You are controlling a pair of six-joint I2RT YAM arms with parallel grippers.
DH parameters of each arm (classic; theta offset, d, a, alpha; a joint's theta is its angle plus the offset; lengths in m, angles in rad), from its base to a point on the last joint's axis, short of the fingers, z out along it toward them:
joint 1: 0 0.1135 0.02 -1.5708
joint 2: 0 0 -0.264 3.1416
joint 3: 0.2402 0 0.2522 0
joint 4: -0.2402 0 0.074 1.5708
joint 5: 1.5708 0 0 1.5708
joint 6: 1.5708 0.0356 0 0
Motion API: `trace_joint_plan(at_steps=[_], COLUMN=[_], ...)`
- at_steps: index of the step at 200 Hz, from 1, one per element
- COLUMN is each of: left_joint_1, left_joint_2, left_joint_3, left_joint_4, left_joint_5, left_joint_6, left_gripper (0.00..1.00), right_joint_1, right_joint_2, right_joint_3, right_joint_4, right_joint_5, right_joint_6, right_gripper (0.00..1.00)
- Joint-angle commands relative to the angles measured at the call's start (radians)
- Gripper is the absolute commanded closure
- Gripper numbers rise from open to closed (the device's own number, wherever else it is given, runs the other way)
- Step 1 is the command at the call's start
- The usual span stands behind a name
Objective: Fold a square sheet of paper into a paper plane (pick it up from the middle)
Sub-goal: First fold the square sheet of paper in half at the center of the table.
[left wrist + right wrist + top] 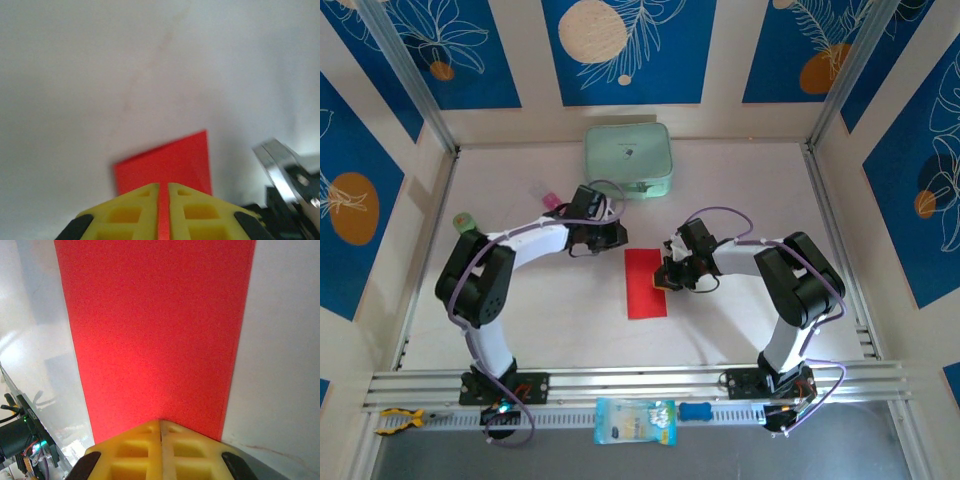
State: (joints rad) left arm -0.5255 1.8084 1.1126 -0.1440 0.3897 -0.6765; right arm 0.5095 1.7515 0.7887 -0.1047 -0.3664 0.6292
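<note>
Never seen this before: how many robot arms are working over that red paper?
2. The left arm reaches toward the red paper's far left corner. The right arm reaches its right edge. None seems hidden.

The square sheet of paper (645, 283) is bright red, plain and without marks. In the top view it lies flat on the white table (740, 180) near the middle of the frame. Its outline there is a narrow rectangle, with the long sides running from top to bottom of the frame. In the right wrist view the paper (155, 335) covers the middle of the frame, smooth, and a thin line runs just inside its right edge. In the left wrist view one sharp corner of the paper (170, 160) points to the upper right.
</note>
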Motion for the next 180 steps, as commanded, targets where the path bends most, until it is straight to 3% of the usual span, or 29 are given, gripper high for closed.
trace_joint_plan(at_steps=[1,64,105,180], left_joint_1=[-0.037,-0.062,-0.062,-0.077], left_joint_2=[-0.001,0.032,0.068,-0.041], left_joint_3=[-0.056,-0.167,-0.207,-0.161], left_joint_4=[0.054,0.116,0.064,0.012], left_joint_5=[0.135,0.155,0.091,0.105], left_joint_6=[-0.031,-0.046,0.016,-0.015], left_gripper=[0.87,0.86,0.86,0.83], right_joint_1=[0.006,0.005,0.006,0.004], right_joint_2=[0.050,0.047,0.045,0.046], right_joint_3=[-0.059,-0.061,-0.063,-0.062], right_joint_4=[-0.139,-0.141,-0.144,-0.145], right_joint_5=[0.141,0.142,0.146,0.152], right_joint_6=[-0.003,-0.003,0.000,0.002], right_gripper=[1.00,1.00,1.00,1.00])
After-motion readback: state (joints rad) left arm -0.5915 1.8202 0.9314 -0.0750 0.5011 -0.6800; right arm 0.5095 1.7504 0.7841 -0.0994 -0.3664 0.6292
